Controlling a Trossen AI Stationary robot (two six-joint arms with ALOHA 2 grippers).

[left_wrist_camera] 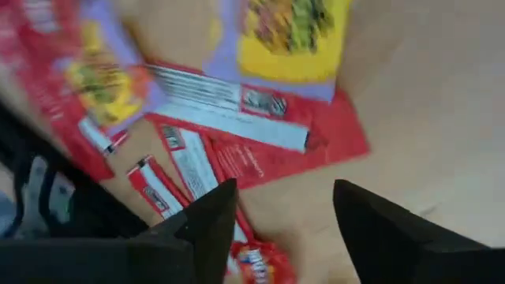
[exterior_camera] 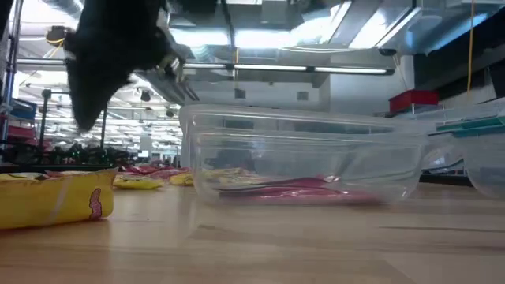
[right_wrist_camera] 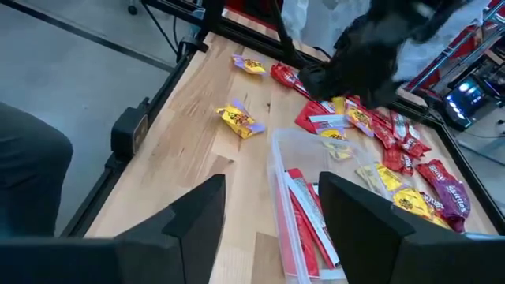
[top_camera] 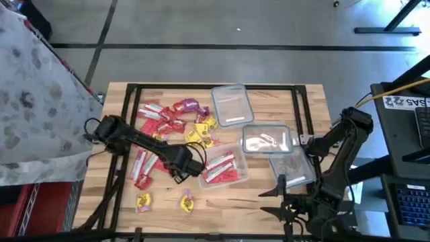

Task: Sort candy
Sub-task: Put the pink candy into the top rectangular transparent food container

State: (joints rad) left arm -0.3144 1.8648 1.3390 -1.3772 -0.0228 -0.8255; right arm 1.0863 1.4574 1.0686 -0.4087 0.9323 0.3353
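The candy [top_camera: 175, 121] lies loose on the left half of the wooden table: mostly red packets, some yellow and a few purple. More red packets [top_camera: 143, 168] lie flat by my left arm. Near the front edge lie two yellow packets [top_camera: 143, 200]. My left gripper [top_camera: 185, 168] is open, raised above the red packets [left_wrist_camera: 260, 150], beside a clear tub [top_camera: 225, 168] that holds red packets [exterior_camera: 300, 189]. My right gripper [top_camera: 282, 195] is open with nothing between its fingers [right_wrist_camera: 197, 213], near the table's front edge at the right.
Three more clear containers stand right of centre: one at the back [top_camera: 232, 104], one in the middle [top_camera: 269, 141] with something pale in it, one toward the front right [top_camera: 293, 168]. A black frame [top_camera: 127, 101] runs around the tabletop. Bare wood [top_camera: 228, 202] lies along the front.
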